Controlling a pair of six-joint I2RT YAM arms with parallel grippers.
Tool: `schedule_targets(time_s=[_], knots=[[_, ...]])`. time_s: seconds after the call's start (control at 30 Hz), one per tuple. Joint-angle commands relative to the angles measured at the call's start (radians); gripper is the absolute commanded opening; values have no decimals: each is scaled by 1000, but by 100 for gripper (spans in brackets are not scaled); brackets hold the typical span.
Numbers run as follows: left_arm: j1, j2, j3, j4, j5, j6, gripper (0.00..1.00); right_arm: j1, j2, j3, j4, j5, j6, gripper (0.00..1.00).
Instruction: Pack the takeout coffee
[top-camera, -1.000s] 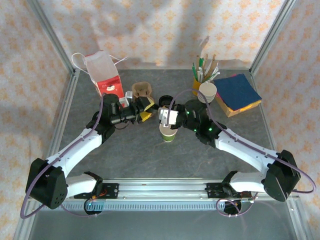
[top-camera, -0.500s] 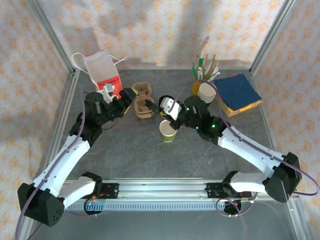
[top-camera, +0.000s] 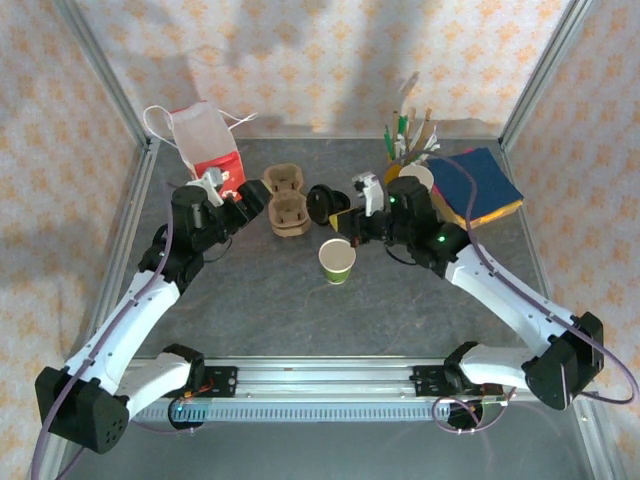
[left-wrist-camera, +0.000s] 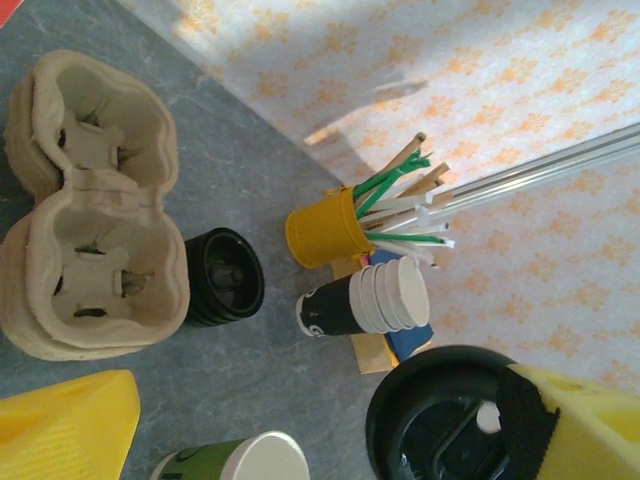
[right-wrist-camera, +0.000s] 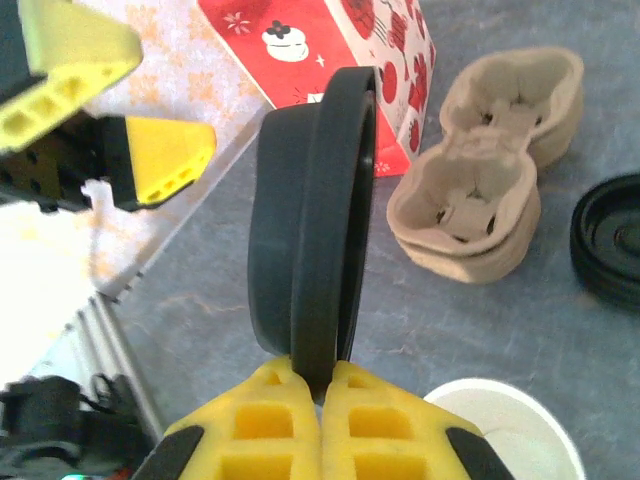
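The takeout coffee cup (top-camera: 337, 260), green-walled paper, stands upright mid-table with its top uncovered; its rim also shows in the left wrist view (left-wrist-camera: 235, 460) and the right wrist view (right-wrist-camera: 505, 425). My right gripper (top-camera: 345, 216) hovers just behind the cup, shut on the rim of a round black lid (right-wrist-camera: 315, 215) held on edge. That lid (left-wrist-camera: 445, 420) faces the left wrist camera. My left gripper (top-camera: 252, 196) is open and holds nothing, off to the cup's left beside the carriers, with its fingers (left-wrist-camera: 70, 425) spread wide.
Two pulp cup carriers (top-camera: 286, 200) lie behind the cup, a stack of black lids (left-wrist-camera: 222, 277) beside them. A red paper bag (top-camera: 210, 150) stands back left. Back right are a yellow straw holder (left-wrist-camera: 322, 228), stacked cups (top-camera: 414, 182) and blue napkins (top-camera: 478, 185).
The left gripper opened and drew back to the left, away from the cup. The right gripper turned in place just behind the cup, still shut.
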Motion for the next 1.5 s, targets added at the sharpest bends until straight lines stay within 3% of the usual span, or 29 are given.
schedule_targets(time_s=[0.0, 0.17, 0.33, 0.63, 1.13, 1.47], knots=[[-9, 10, -5, 3, 9, 26, 90, -42, -67, -25, 30, -196, 235, 0], [-15, 35, -10, 0, 42, 25, 90, -140, -103, -90, 7, -318, 384, 0], [-15, 41, -48, 99, 113, -25, 89, -180, -111, -183, -44, -358, 419, 0], [-16, 47, -50, 100, 111, -36, 89, -183, -121, -373, 137, -390, 538, 0], [-16, 66, -61, 178, 156, -101, 88, -185, -75, -416, 200, -386, 588, 0], [-16, 74, -50, 172, 150, -101, 85, -187, -28, -418, 204, -392, 568, 6]])
